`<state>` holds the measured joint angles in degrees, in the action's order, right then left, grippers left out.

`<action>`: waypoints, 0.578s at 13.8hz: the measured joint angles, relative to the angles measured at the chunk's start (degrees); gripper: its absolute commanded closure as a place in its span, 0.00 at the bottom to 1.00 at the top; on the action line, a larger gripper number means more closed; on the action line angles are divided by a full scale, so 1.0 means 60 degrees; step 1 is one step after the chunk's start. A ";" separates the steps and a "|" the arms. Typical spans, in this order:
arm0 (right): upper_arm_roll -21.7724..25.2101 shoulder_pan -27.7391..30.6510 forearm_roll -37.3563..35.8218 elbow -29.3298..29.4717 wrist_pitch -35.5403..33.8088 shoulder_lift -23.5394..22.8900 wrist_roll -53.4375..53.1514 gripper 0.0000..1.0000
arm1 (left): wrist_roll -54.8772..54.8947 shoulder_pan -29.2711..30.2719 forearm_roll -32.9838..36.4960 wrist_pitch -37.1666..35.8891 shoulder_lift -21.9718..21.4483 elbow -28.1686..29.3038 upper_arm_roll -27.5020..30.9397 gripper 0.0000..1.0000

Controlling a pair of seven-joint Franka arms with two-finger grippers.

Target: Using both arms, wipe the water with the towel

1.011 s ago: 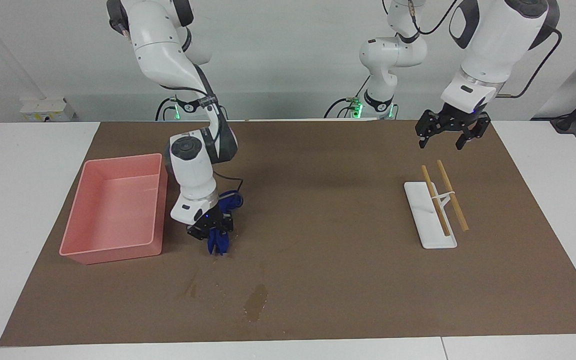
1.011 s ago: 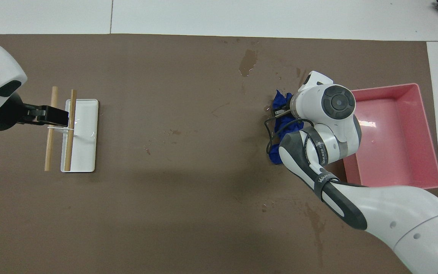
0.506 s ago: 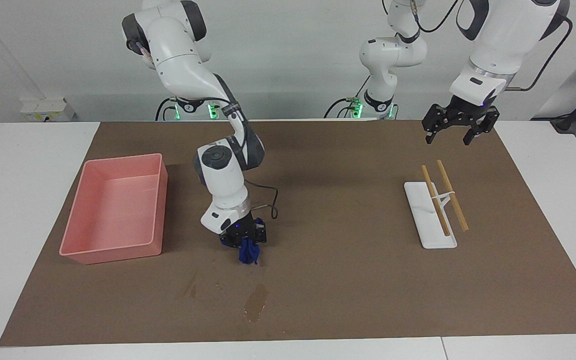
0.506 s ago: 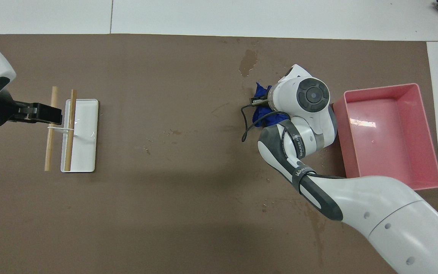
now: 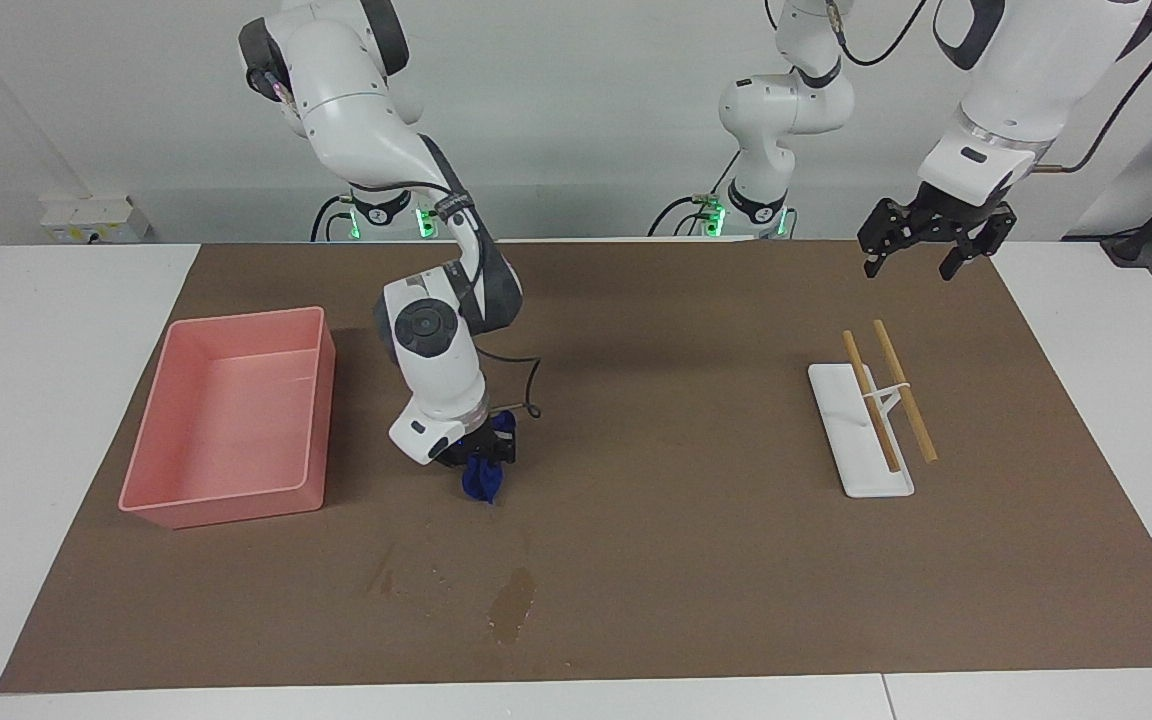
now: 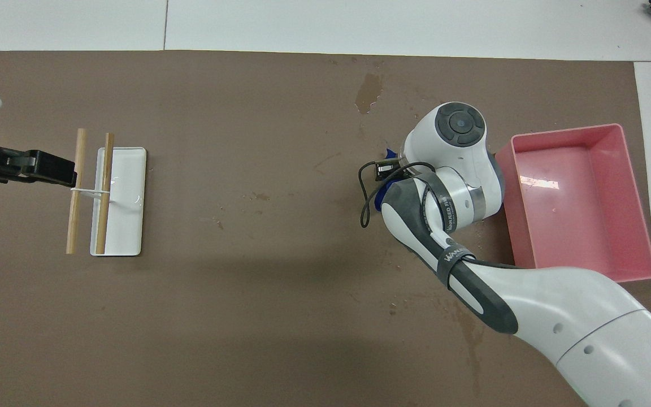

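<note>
The right end effector (image 5: 481, 462) grips a bunched blue towel (image 5: 485, 481), its fingers closed on the cloth, which is being wiped across the brown mat beside the pink tray (image 5: 151, 490). The main puddle of water (image 5: 513, 604) lies on the mat farther from the robots than the towel, near the bench edge, with fainter streaks (image 5: 384, 577) beside it toward the right arm's end. The left end effector (image 5: 934, 245) waits with fingers spread and empty over the mat, above the white stand with two wooden sticks (image 5: 861, 430). Wiping well likely means keeping the towel pressed down and dragging it across the whole puddle and the streaks in slow, overlapping passes.
</note>
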<state>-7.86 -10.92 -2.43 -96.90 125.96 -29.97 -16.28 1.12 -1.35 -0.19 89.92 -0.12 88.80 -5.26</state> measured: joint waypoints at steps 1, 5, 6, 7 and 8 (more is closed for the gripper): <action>0.0002 0.0209 0.0000 -0.0200 -0.0173 0.0162 0.0289 1.00 | 0.0032 -0.0048 0.0000 -0.0020 -0.0001 -0.0013 0.0052 0.00; -0.0001 0.0674 0.0018 -0.1673 -0.0223 0.1101 0.0622 1.00 | 0.0043 -0.0326 0.0000 -0.0116 -0.0002 -0.0012 0.0371 0.00; -0.0013 0.0652 0.0029 -0.1949 -0.0082 0.1280 0.0621 1.00 | 0.0043 -0.0329 0.0000 -0.0130 -0.0002 -0.0006 0.0405 0.00; -0.0024 0.0615 0.0033 -0.2140 0.0255 0.1384 0.0618 1.00 | 0.0043 -0.0328 0.0000 -0.0151 -0.0002 0.0006 0.0449 0.00; -0.0044 0.0591 0.0034 -0.2267 0.0655 0.1418 0.0611 1.00 | 0.0046 -0.0327 0.0000 -0.0179 -0.0002 0.0023 0.0488 0.00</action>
<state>-8.12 -7.38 -2.22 -110.50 129.89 -21.46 -12.62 1.39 -3.31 -0.19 88.84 -0.13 88.94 -2.33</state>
